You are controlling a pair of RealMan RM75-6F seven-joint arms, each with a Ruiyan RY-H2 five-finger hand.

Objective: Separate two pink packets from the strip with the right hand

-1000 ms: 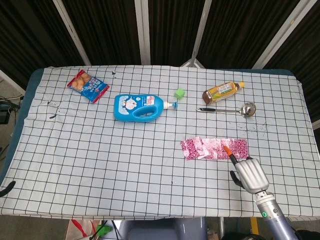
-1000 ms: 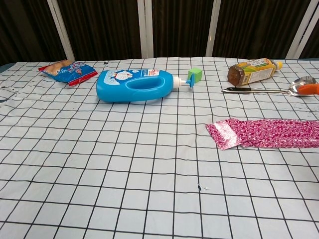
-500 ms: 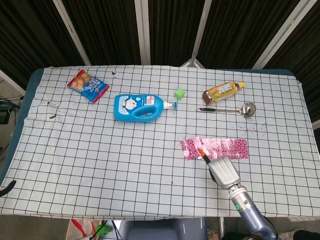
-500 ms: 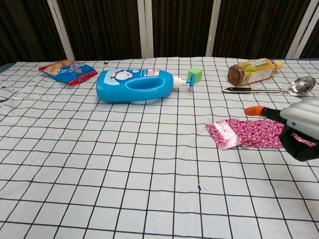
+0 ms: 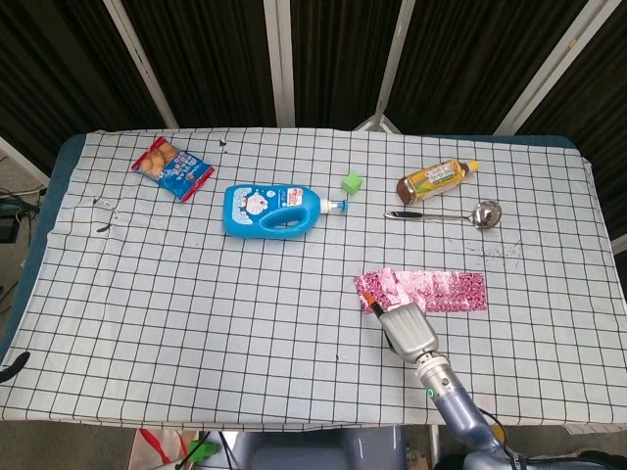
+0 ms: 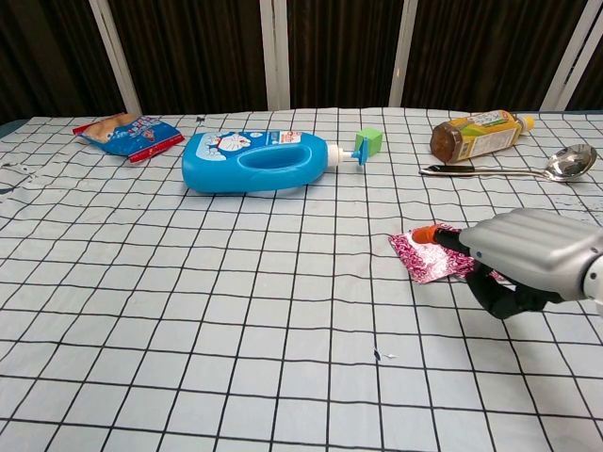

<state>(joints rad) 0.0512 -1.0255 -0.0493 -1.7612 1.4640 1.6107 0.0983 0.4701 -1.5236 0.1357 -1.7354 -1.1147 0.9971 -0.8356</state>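
Right hand (image 5: pixel 405 328) over strip (image 5: pixel 441 291) left end, grip state unclear. Advice: pin strip, pinch end packets, tear along seam.

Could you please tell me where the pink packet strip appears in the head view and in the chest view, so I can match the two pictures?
Head view: the pink packet strip lies right of centre, just beyond the right hand.
Chest view: the strip shows at mid-right, mostly hidden behind the right hand.
Shared landmark: the blue bottle, further back and to the left of the strip.
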